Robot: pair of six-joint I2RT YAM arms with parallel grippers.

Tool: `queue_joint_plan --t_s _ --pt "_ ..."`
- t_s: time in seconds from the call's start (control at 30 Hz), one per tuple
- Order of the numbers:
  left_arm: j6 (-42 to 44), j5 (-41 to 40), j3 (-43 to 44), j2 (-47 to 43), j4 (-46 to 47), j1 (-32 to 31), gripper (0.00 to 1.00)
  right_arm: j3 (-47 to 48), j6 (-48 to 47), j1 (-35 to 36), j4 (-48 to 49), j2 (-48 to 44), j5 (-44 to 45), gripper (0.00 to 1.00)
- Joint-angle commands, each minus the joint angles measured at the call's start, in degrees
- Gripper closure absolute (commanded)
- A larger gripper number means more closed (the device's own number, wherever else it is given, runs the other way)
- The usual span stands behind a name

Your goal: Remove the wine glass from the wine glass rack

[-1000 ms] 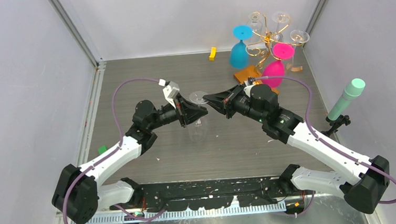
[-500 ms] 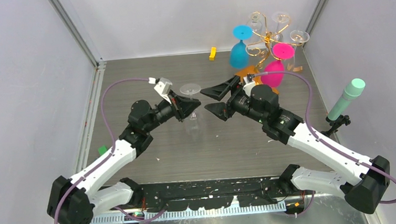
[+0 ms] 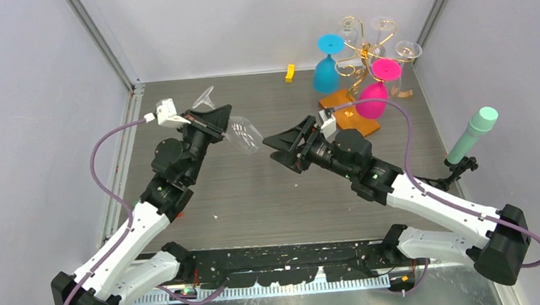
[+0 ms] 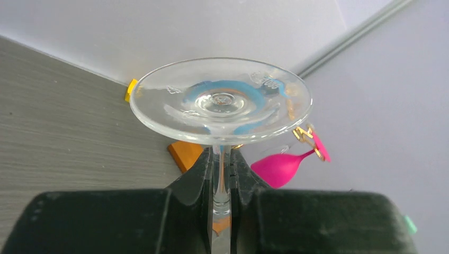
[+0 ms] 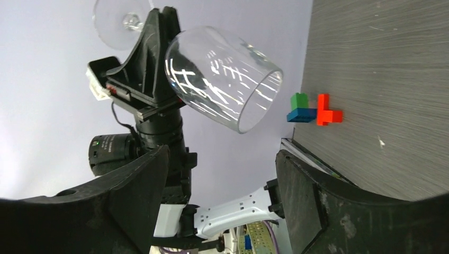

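Observation:
A clear wine glass (image 3: pixel 243 133) is off the rack and tilted in the air left of centre, my left gripper (image 3: pixel 220 115) shut on its stem. In the left wrist view the stem (image 4: pixel 221 177) runs between the two fingers, with the round foot (image 4: pixel 219 100) just beyond them. To the right, my right gripper (image 3: pixel 275 149) is open and holds nothing. It faces the bowl (image 5: pixel 222 79) from a short way off. The gold wire wine glass rack (image 3: pixel 365 49) stands at the back right on its orange wooden base (image 3: pixel 345 116), carrying a blue glass (image 3: pixel 325 68), a pink glass (image 3: pixel 373 95) and clear ones.
A small yellow block (image 3: pixel 289 72) lies by the back wall. A mint-green cylinder (image 3: pixel 475 132) stands on a clamp at the right edge. Green, blue and red bricks (image 5: pixel 315 109) sit near the table's left edge. Grey walls enclose the table on three sides.
My right gripper opened, let go of the glass and drew back a little. The left arm carried the glass up and to the back left, tipping it over.

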Motion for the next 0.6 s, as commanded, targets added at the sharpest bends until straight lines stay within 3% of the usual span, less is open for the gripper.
queue_joint_plan --t_s 0.0,0.23,0.57 --pt "-12.1 -8.7 2.7 -2.3 -1.3 0.0 1.00 1.0 -2.3 1.7 13.9 2.2 -1.5 0.22" --pt "-21.5 -9.7 0.6 -5.5 -2.6 -0.1 1.00 3.2 -4.6 4.5 22.2 6.5 -1.2 0.29" --pt "-27.4 -7.9 -0.9 -7.2 -4.2 -0.1 1.00 5.2 -7.8 5.0 26.2 8.5 0.2 0.54"
